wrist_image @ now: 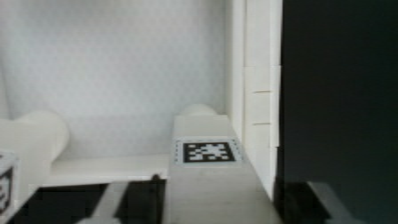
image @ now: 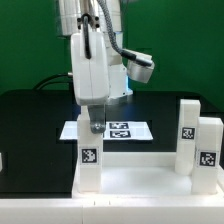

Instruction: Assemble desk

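The white tabletop [image: 135, 178] lies flat at the front of the black table. One white leg [image: 88, 160] with a black-and-white tag stands upright at the tabletop's corner on the exterior view's left. My gripper [image: 92, 128] comes straight down on this leg's top end. In the wrist view the leg [wrist_image: 214, 150] runs between my dark fingers [wrist_image: 143, 200], which sit against both its sides, so my gripper [wrist_image: 217, 205] is shut on it. Two more tagged legs [image: 188, 125] [image: 208, 150] stand on the tabletop at the exterior view's right. The tabletop [wrist_image: 107, 80] fills the wrist view's upper left.
The marker board [image: 120, 130] lies on the black table just behind the gripper. Another white tagged part [wrist_image: 27, 150] shows at the edge of the wrist view. Green walls stand behind the table.
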Controlling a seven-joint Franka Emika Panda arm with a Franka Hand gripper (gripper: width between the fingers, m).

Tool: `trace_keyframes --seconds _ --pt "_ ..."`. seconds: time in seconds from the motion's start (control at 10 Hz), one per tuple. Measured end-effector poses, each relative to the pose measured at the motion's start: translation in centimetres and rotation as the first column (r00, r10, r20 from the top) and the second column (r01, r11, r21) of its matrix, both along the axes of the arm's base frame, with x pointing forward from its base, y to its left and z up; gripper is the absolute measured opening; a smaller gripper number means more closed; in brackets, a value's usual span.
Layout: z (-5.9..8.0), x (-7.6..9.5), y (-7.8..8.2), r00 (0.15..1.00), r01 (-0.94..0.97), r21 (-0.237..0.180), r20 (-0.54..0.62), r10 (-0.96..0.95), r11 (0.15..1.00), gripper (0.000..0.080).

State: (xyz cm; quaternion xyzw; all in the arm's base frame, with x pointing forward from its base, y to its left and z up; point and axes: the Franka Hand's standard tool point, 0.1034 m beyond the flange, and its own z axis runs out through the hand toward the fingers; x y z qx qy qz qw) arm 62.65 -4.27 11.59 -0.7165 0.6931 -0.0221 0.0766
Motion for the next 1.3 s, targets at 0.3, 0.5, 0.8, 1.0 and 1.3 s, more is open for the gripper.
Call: trace_keyframes --seconds 0.3,0.5,0.8,1.0,1.3 --pt "-0.4 -0.3 0.4 0.878 -0.477 -0.069 0.012 0.479 0.876 0.0605" --pt "-0.5 -0.4 0.5 0.794 -0.605 -0.096 0.000 0.608 0.791 0.0639" --pt "-0.5 -0.3 0.1 0.650 -0.754 -0.129 -0.016 0.759 0.644 0.0649" --pt "0.0 0.3 -0.7 0.287 -0.947 -0.164 -0.053 0.956 0.275 0.0649" --pt "-0.1 0.3 -0.8 0.232 -0.962 -0.166 -0.062 0.971 0.219 0.0532"
